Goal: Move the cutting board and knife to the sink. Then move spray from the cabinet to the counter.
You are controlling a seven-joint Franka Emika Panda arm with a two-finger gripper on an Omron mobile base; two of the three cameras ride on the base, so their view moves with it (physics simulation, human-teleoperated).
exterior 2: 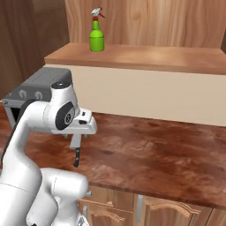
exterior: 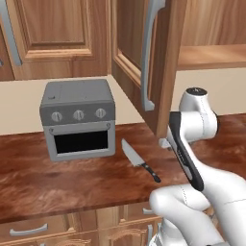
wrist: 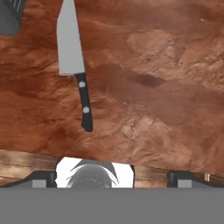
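A simulated kitchen. A white robot arm reaches over a long reddish-brown wooden surface (exterior: pixel 72 182). Its tool (exterior 2: pixel 76 140) hangs above the surface, tips spread wide and holding nothing.

The landmark is a grey toaster oven (exterior: pixel 79 120) standing on the surface against the wall. The knife (exterior: pixel 139 161) lies flat just to the right of the toaster oven and a little forward of it, blade pointing back toward the wall, black handle pointing toward the surface's front edge. From the hand camera, the knife sits up and to the left of the tool's centre, so the tool is not yet lined up over the handle.

Above and to the right of the toaster oven, the cabinet (exterior: pixel 149 62) door stands swung open. On the cabinet's shelf (exterior 2: pixel 141 57), the green spray (exterior 2: pixel 96 33) stands upright near the left end.

Judging progress: the knife is not yet moved and the spray is not yet brought down. The cutting board and the sink are out of sight, so the board's status is unknown. Most of the job appears to remain.
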